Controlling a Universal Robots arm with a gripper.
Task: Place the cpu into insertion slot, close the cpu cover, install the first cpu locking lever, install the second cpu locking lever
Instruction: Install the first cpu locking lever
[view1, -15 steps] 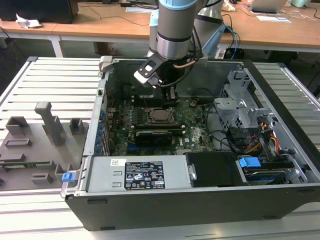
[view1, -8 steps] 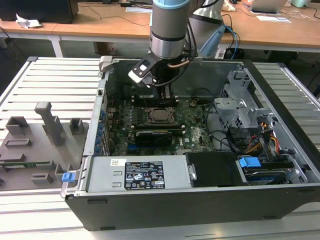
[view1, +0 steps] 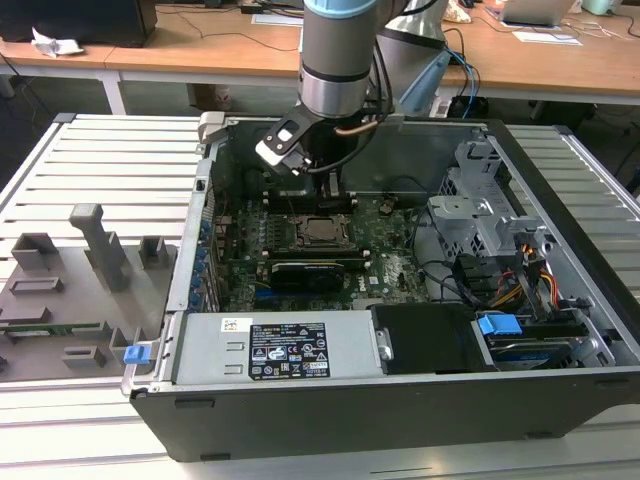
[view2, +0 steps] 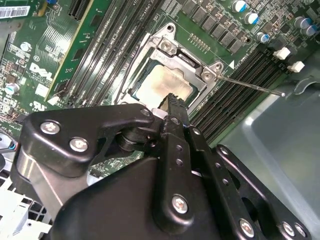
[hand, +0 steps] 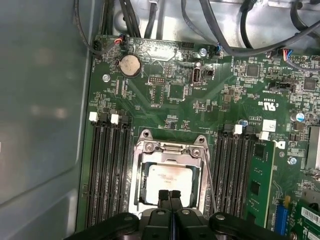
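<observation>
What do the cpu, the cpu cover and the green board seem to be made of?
The cpu: likely metal, its pale silver-grey face has a dull sheen. The cpu cover: apparently bare metal, as its frame glints brightly. The green board: probably coated circuit laminate, glossy green with fine traces.

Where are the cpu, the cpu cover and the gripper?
cpu (hand: 170, 179): first wrist view, its silver face.
cpu cover (hand: 168, 150): first wrist view, frame bar.
gripper (hand: 170, 195): first wrist view, between fingertips.
</observation>
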